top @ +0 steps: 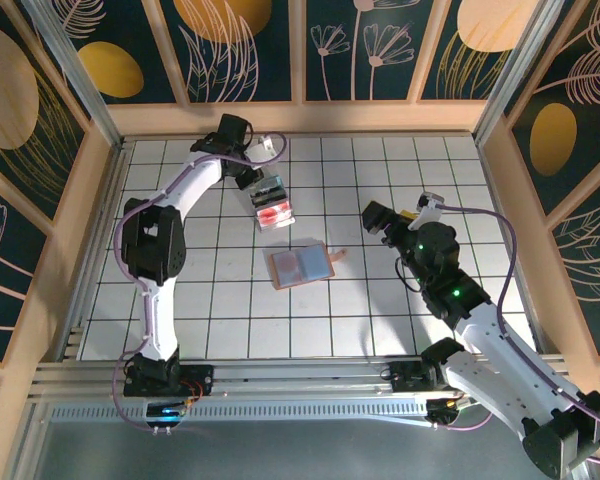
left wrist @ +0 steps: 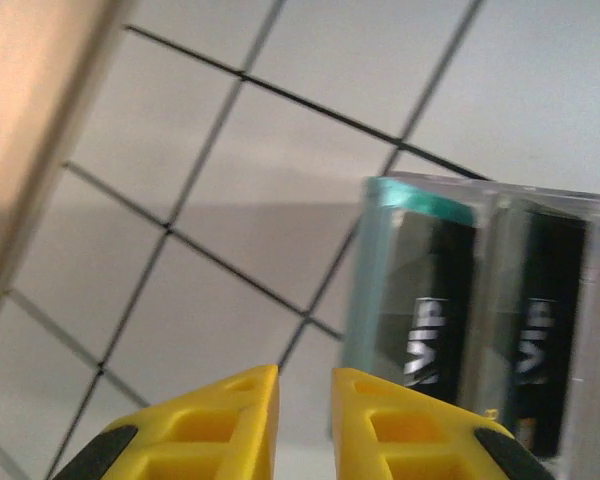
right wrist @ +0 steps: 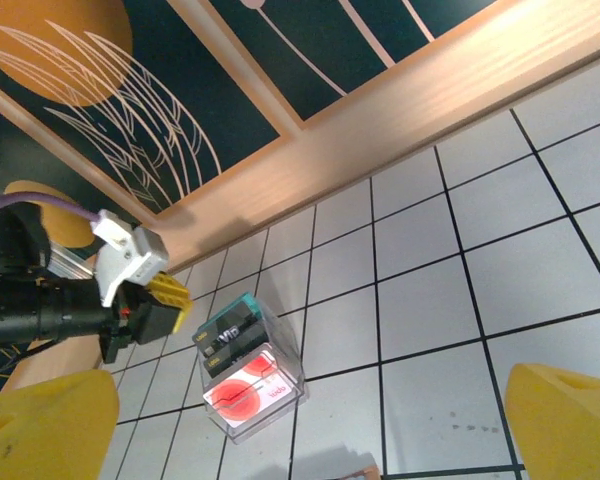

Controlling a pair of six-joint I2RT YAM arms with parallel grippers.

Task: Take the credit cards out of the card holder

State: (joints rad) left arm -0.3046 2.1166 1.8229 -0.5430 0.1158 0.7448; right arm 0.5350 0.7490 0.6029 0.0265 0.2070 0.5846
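The card holder (top: 302, 265) lies open on the tiled floor, grey-blue inside with a tan border; one tan corner (right wrist: 365, 472) peeks in at the bottom of the right wrist view. Credit cards stand in a small clear box (top: 270, 200): black VIP cards (right wrist: 230, 335) (left wrist: 440, 310) with a teal edge, and a white card with red circles (right wrist: 242, 392). My left gripper (top: 254, 176) (left wrist: 305, 385) (right wrist: 170, 300) hovers just behind the box, its yellow fingers a narrow gap apart with nothing between. My right gripper (top: 377, 215) (right wrist: 310, 405) stands wide open and empty, right of the holder.
A wooden rail (top: 300, 118) and patterned wall panels close the far side, with wooden sides left and right. The aluminium frame (top: 280, 375) with both arm bases runs along the near edge. White tiles (top: 220, 310) lie bare around the holder.
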